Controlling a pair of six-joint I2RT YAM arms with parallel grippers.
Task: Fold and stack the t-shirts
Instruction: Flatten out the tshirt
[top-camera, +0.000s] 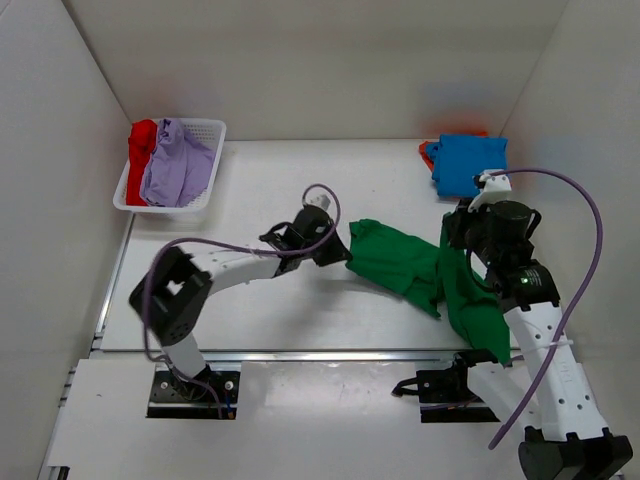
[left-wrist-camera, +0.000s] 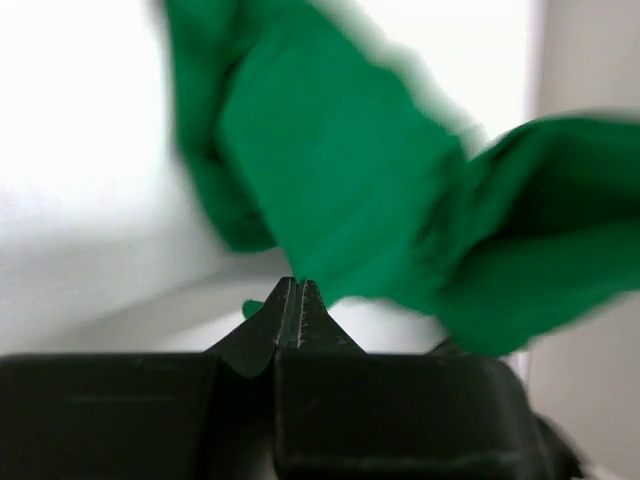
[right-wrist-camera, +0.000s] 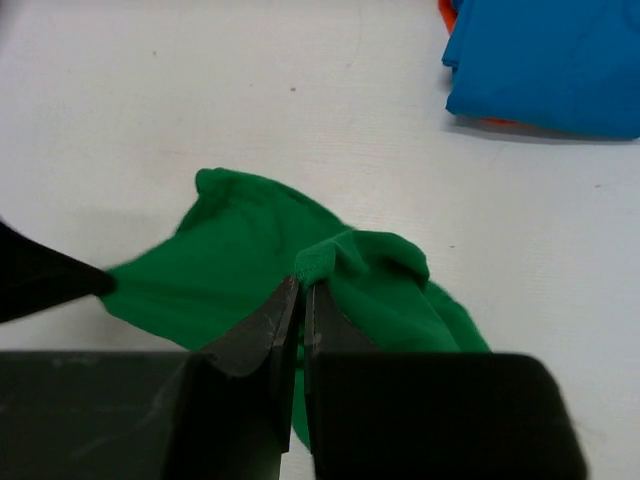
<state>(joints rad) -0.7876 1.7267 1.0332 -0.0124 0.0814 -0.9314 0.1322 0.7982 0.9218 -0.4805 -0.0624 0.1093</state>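
**Figure. Two-arm bench, viewed from overhead and from both wrists; all positions are given relative to the green t-shirt.**

The green t-shirt (top-camera: 395, 262) is shown unfolded and rumpled on the white table (top-camera: 260, 190), stretched between the two arms. Its left edge is met by the left gripper (top-camera: 338, 250). In the left wrist view the fingers (left-wrist-camera: 285, 315) are seen pressed together, with a sliver of green beside their tips and the rest of the cloth blurred beyond them. Whether any cloth is caught between them cannot be told.

The right part of the green t-shirt is gathered into a hanging fold. It is pinched by the right gripper (top-camera: 455, 238), whose fingers are seen in the right wrist view closed on a raised ridge of green fabric.

Beyond the green t-shirt, toward the far right corner and apart from it, a folded blue t-shirt (top-camera: 470, 163) is laid on a red-orange garment (top-camera: 426, 150), of which only an edge is exposed.

Well to the far left of the green t-shirt a white mesh basket (top-camera: 215, 135) is placed. In it a red t-shirt (top-camera: 142, 150) and a lavender t-shirt (top-camera: 178, 165) are held side by side, the lavender one on the side nearer the green t-shirt.
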